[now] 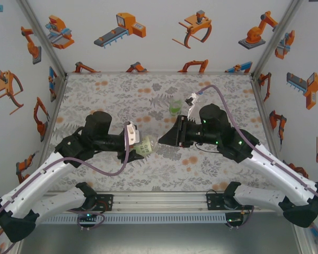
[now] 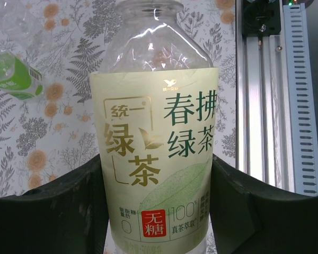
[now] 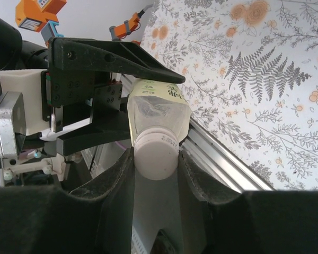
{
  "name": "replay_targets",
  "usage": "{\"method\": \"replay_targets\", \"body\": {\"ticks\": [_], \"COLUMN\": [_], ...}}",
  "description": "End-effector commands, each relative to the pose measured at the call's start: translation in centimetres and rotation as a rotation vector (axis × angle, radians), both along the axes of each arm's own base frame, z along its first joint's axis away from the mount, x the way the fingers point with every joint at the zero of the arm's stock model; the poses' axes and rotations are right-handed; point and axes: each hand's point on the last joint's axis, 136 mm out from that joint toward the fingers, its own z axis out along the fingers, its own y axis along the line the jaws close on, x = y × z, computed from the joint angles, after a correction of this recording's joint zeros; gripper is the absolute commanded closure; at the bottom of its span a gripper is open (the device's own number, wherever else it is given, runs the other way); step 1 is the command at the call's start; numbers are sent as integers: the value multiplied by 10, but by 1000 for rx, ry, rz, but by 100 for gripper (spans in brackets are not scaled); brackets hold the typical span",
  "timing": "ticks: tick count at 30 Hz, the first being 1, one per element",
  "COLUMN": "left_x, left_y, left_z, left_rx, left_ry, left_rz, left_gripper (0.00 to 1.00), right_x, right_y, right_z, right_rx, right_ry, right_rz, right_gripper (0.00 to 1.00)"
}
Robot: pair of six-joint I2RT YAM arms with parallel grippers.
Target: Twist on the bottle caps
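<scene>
Top external view: left pincer (image 1: 139, 143) is gripping the pale-label bottle (image 1: 146, 148) by its body. The bottle is slanting upward above the table (image 1: 122, 90), neck pointing away from this pincer's palm and straight at the right pincer (image 1: 162, 139). The two pincers are meeting nose to nose, the bottle bridging them.

Left wrist view: dark fingers (image 2: 58, 211) are pressing on both flanks of the label. Half-open hold, firmly on the bottle.

Right wrist view: a pale cap (image 3: 155, 153) is sitting over the bottle's mouth, square between this pincer's fingers (image 3: 122, 174), both of them touching its rim. So the right pincer is closing narrowly on the cap. How far the thread has caught I cannot tell, as the neck under the cap is hidden.

Green-label bottle (image 1: 175, 108): standing on the table behind the right pincer's fingers, near its wrist and well apart from the left pincer. Too small to say whether it is wearing a cap.

Reading of progress: the work looks to be midway through the first visible bottle, cap placed and grasped, twisting either starting or under way. Remaining, by my judgement: turning this cap home, letting go, then dealing with the green-label bottle if it is uncapped.
</scene>
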Motion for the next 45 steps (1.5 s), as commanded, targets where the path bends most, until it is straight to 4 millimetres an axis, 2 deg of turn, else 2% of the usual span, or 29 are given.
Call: {"method": "replay_targets", "body": {"ticks": [1,5,8,16,17,19,21,22,24,26,31,35,40,45], "left_x": [9,29,39,42,42,41,37,35,33,34,46,57,62,58], "left_y": [-2,0,-1,-4,-4,-2,-1,0,1,4,20,37,55,67], "left_z": [-6,-16,-14,-7,-8,-12,-16,-18,-20,-20,-13,-8,-13,-17], "left_rx": [31,110,125,59,60,64,72,75,71,61,30,4,26,40], "left_ry": [-67,-160,-237,-348,-346,-329,-306,-289,-257,-228,-170,-144,-116,-76], "left_rz": [13,96,129,133,136,141,130,132,136,156,264,364,468,515], "left_gripper": [100,100,100,98,90,58,32,22,9,3,0,0,1,3], "right_x": [6,13,16,25,25,27,29,30,35,41,62,88,132,173], "right_y": [6,2,6,5,4,0,-4,-6,-10,-15,-22,-20,-7,5], "right_z": [-5,-20,-26,-28,-29,-29,-29,-27,-26,-27,-27,-27,-36,-42], "right_rx": [40,44,81,86,66,33,-6,-26,-75,-141,-352,-530,-714,-793], "right_ry": [94,195,242,261,239,207,173,153,120,86,-6,-71,-115,-145], "right_rz": [-49,-140,-167,-220,-216,-220,-221,-222,-225,-225,-191,-133,-38,16], "right_gripper": [100,100,100,100,100,100,100,100,100,100,100,100,100,100]}}
